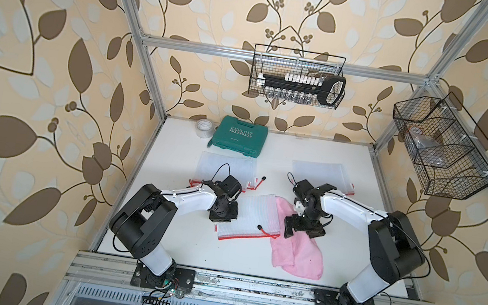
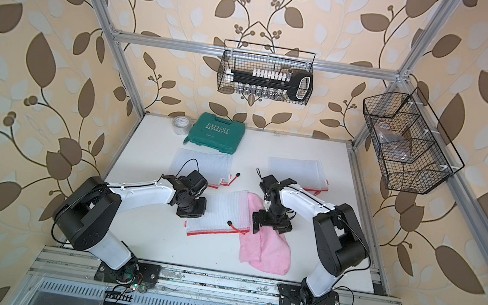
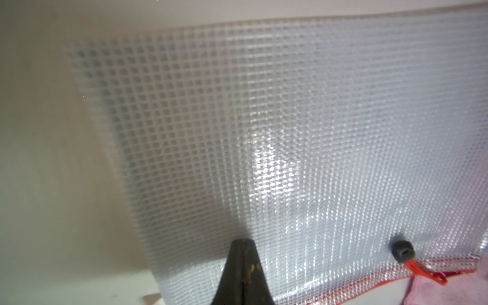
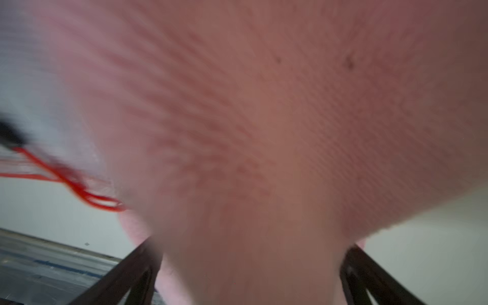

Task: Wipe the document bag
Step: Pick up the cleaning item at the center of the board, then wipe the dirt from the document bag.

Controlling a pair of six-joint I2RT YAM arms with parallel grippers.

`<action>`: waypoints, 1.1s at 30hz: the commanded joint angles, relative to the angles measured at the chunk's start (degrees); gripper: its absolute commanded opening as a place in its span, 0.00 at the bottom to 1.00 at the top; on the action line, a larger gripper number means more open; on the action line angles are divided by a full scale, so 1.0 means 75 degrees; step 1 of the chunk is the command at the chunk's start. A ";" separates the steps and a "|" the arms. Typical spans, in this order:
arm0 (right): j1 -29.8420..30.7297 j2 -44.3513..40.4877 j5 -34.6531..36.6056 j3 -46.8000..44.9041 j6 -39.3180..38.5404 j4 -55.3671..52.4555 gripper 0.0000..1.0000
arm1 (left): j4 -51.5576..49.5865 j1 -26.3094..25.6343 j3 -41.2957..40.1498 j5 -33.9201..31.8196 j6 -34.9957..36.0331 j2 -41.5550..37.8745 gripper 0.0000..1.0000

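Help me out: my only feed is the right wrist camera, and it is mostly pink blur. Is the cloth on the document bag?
Observer: Only partly. In a top view the pink cloth overlaps the document bag along the edge nearest the right arm. Most of it lies on the table beside the bag.
Operator: Where is the left arm?
Observer: The left gripper is shut, and its tip is down on the bag near the opposite edge.
Operator: Any other bags around?
Observer: Yes, spare mesh bags lie farther back on the table, beyond the arms.
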 commanded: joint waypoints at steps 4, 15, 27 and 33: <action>0.0388 0.0611 0.0509 -0.0240 0.0373 0.0830 0.81 | -0.0399 0.0074 -0.0088 -0.0306 -0.0033 0.0275 0.05; -0.0079 -0.1466 0.2252 0.1019 0.0620 -0.0794 0.00 | 0.0696 0.0075 -0.0367 0.0964 0.0345 -0.0056 0.04; 0.1761 0.1056 -0.1373 0.4125 -0.0323 0.0271 0.00 | 0.1416 -0.0072 -0.0235 0.1952 0.0272 0.0240 0.00; 0.1698 0.2476 -0.2372 0.3851 0.0560 0.1571 0.00 | 0.1262 -0.0068 -0.0283 0.1614 -0.0005 0.0143 0.00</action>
